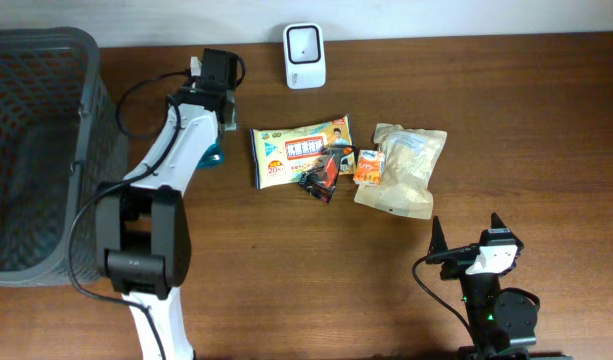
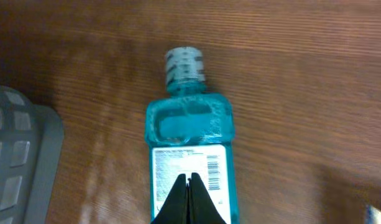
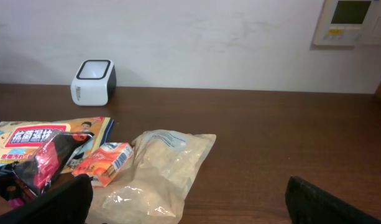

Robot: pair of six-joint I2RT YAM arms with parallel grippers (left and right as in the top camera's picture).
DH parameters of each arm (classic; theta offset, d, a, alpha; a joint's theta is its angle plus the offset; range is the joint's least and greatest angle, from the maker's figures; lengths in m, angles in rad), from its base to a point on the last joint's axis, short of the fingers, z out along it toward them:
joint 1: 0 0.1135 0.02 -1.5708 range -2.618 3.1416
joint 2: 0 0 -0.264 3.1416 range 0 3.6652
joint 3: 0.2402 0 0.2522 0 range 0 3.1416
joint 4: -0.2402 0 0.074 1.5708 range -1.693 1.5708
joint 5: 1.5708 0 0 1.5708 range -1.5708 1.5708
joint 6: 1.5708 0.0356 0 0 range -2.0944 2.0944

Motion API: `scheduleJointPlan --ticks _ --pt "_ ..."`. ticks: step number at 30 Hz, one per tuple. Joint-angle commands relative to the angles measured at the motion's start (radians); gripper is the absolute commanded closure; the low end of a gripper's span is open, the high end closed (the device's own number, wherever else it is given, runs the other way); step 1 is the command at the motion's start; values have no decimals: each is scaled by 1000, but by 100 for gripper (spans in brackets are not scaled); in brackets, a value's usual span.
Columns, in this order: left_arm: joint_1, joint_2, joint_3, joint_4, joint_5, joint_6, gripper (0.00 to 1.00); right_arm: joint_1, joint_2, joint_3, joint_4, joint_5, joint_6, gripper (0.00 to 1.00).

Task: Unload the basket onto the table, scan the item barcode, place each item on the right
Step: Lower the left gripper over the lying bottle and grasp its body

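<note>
A teal mouthwash bottle (image 2: 189,118) lies flat on the wooden table, cap pointing away, its white label and barcode (image 2: 214,171) facing up. My left gripper (image 2: 190,177) is shut, its black fingertips pressed together over the label with nothing between them. From overhead only a teal sliver of the bottle (image 1: 215,157) shows beside the left gripper (image 1: 219,128). The white barcode scanner (image 1: 304,56) stands at the table's back edge, also seen in the right wrist view as the scanner (image 3: 94,81). My right gripper (image 1: 467,228) rests open near the front, right gripper (image 3: 190,205) wide apart and holding nothing.
A grey mesh basket (image 1: 36,150) fills the left side; its corner (image 2: 16,155) lies close to the bottle. Mid-table lie a wipes pack (image 1: 298,152), a dark red packet (image 1: 321,175), a small orange packet (image 1: 369,165) and a clear bag (image 1: 406,170).
</note>
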Motion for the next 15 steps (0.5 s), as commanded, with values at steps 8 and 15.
scheduleJointPlan --ticks 8,15 --pt "53 76 0 25 -122 -132 100 6 -6 -9 -3 1 -6 1" --pt "85 83 -1 18 51 -136 100 6 -6 -9 -3 1 -6 1"
